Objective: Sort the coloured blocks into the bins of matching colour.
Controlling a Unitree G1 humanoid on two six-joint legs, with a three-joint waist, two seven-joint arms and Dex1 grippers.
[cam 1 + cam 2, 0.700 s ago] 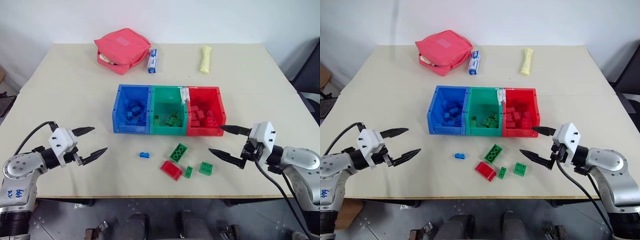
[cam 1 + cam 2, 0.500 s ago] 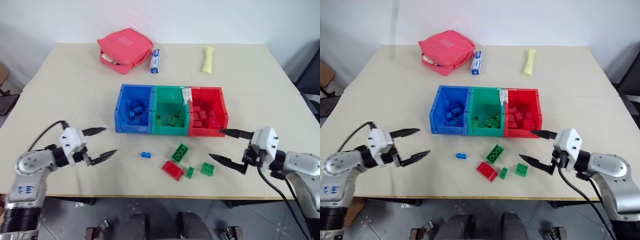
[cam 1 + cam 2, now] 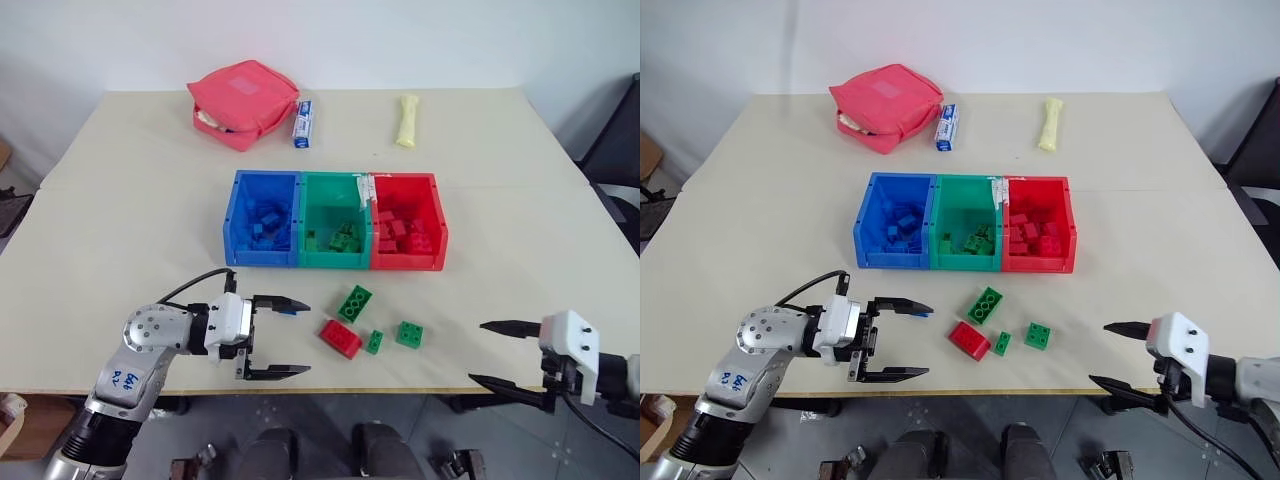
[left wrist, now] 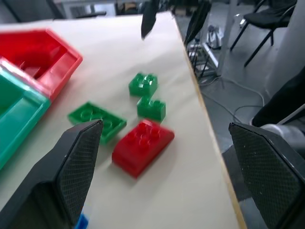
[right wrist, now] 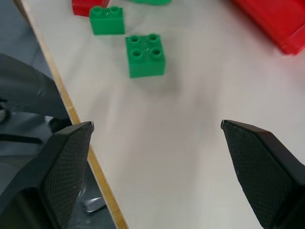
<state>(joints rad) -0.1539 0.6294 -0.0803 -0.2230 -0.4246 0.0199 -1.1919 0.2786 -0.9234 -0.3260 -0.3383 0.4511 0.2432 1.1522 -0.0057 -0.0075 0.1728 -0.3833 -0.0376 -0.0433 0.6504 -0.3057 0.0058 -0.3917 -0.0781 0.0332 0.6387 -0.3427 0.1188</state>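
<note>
the left gripper (image 3: 278,338) stands low over the table's near edge; a sweep toward 3 o'clock may knock the red block (image 3: 342,339) off. the tiny blue block (image 4: 82,222) sits under its fingers. both it and the right gripper (image 3: 497,352) gape wide, holding nothing

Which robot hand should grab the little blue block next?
Probably the left. The left gripper is open right beside the blue block, which peeks out by its upper finger. The right gripper is open too, beyond the green blocks.
</note>
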